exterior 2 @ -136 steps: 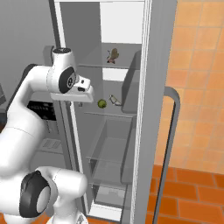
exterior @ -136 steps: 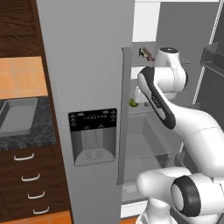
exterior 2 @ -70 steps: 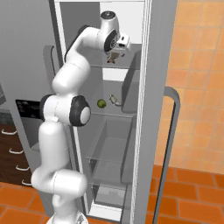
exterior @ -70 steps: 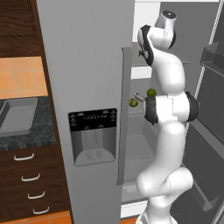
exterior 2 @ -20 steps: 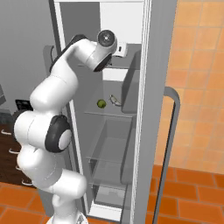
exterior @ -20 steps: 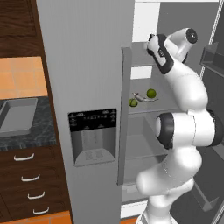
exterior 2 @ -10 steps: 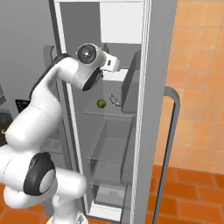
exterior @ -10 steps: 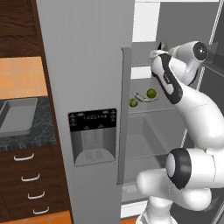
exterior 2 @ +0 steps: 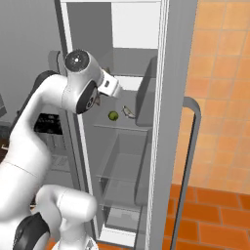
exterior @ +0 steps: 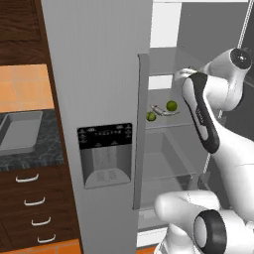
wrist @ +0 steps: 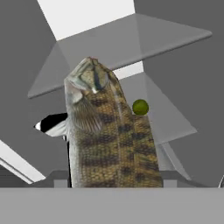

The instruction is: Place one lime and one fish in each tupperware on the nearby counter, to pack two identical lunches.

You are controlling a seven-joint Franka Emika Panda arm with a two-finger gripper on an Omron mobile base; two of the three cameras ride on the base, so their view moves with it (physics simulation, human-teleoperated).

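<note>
Our claw (wrist: 114,181) is clenched on a fish (wrist: 107,131), which rises straight out from between the tips in the hand view, brown and mottled, head pointing away from us. Just past the fish's far side we see one lime (wrist: 140,106) resting on a grey fridge shelf (wrist: 175,122). From the left base view, below and beside our hand, two limes (exterior: 171,105) sit on that shelf with a second fish (exterior: 161,110) lying between them; the nearer lime (exterior: 151,116) is close to the door edge. In the right base view a lime (exterior 2: 113,115) lies just below our hand, the second fish beside it. Well away to our left, a tupperware (exterior: 19,130) rests on the dark bench (exterior: 44,149), above wooden drawers (exterior: 30,198).
</note>
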